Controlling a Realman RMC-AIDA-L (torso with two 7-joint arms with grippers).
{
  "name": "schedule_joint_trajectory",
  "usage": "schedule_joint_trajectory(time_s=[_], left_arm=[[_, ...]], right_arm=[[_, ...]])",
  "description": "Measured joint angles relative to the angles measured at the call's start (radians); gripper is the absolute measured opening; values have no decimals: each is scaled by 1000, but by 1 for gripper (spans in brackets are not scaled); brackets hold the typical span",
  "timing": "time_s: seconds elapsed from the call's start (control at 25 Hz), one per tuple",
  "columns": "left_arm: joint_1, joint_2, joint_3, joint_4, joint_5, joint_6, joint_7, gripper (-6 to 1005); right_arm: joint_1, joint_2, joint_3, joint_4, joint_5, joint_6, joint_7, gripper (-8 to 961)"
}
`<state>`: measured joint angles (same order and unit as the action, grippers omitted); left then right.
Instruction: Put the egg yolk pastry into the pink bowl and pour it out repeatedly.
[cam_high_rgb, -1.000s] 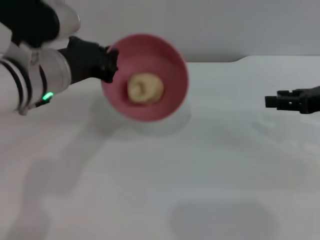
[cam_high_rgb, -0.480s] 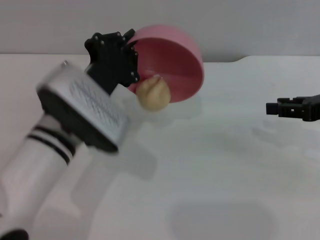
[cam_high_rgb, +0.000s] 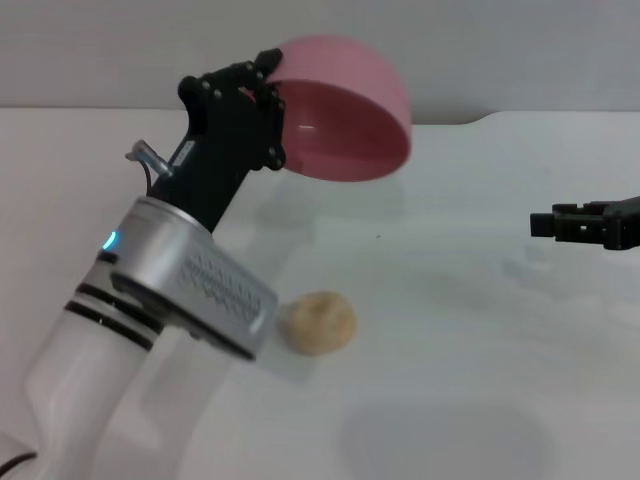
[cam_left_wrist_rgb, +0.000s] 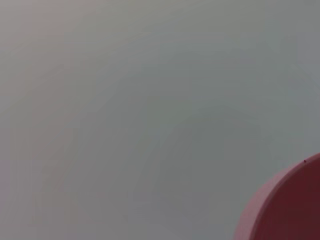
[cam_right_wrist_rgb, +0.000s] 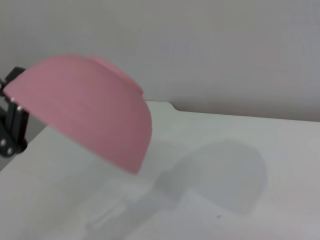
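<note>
White tabletop (cam_high_rgb: 450, 350) with soft shadows, plain grey wall (cam_high_rgb: 480, 50) behind, seemingly even, diffuse light

Left gripper (cam_high_rgb: 268, 105) w/ its arm is spanning the table's (cam_high_rgb: 450, 380) left side diagonally, holding the pink bowl (cam_high_rgb: 345, 110) tipped in the air at the rear, blocking that approach. Egg yolk pastry (cam_high_rgb: 320, 322) is lying just beside the arm's silver casing, open toward front and right. Right gripper (cam_high_rgb: 585, 222) is hovering at the far right edge; centre-right table is lying open between.
</note>
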<state>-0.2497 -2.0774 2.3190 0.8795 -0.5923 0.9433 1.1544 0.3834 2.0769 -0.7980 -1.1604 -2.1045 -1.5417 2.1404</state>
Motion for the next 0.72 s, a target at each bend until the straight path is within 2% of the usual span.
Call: schedule_joint_trajectory(time_s=[0.16,0.24,0.52,0.64,0.72], left_arm=[[-11,8,-11,82,-173,-98,-20,61],[2,14,-73,192,-255,-248,-15,62],[62,14,-435,528,-356,-967,-11,64],[53,15,-600,614,-376,-1269,-76,65],[24,16,-736,648,-372,-1513,-161,65]], right_arm=[[3,-2,-2,18,0,1,-2,518],[7,-4,-5,28,-2,3,-2,523],[30,-7,-23,59,-3,4,-25,539],[41,-7,-23,82,-1,0,-50,545],[46,-6,-28,93,12,-7,-76,550]])
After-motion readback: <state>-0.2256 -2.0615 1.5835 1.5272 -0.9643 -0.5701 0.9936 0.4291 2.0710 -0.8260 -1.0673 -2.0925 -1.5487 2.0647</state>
